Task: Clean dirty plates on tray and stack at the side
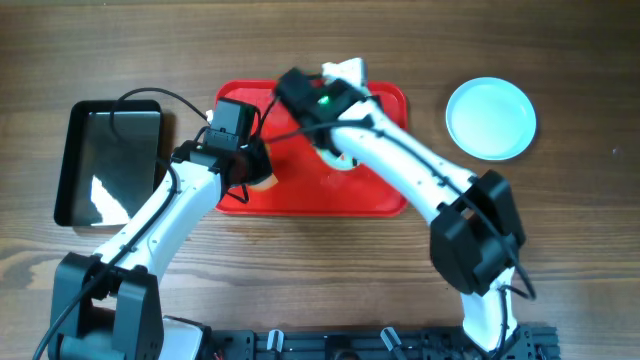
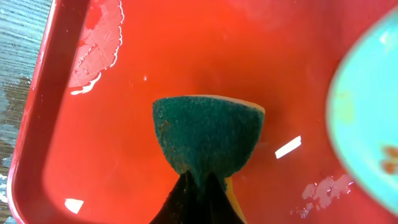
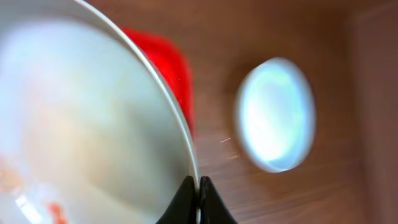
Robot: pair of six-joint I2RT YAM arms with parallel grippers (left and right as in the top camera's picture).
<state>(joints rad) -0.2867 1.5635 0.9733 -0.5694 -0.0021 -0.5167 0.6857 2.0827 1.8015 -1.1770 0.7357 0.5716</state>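
Note:
A red tray (image 1: pixel 380 190) lies at the table's middle. My right gripper (image 1: pixel 330 85) is shut on the rim of a tilted pale plate (image 1: pixel 343 70) above the tray. In the right wrist view the fingers (image 3: pixel 198 186) pinch that plate (image 3: pixel 81 124), which has orange smears low down. My left gripper (image 1: pixel 258 172) is shut on a green and yellow sponge (image 2: pixel 208 134) just above the tray's left part (image 2: pixel 155 50), with the fingers (image 2: pixel 198 190) above it. The smeared plate (image 2: pixel 367 124) is at its right. A clean plate (image 1: pixel 490 118) lies on the table at the right. A third plate is not in view.
A black glossy tray (image 1: pixel 110 160) lies at the table's left. Wet patches show on the red tray (image 2: pixel 99 37). The clean plate also shows in the right wrist view (image 3: pixel 277 115) on the wooden table beyond the red tray (image 3: pixel 168 68).

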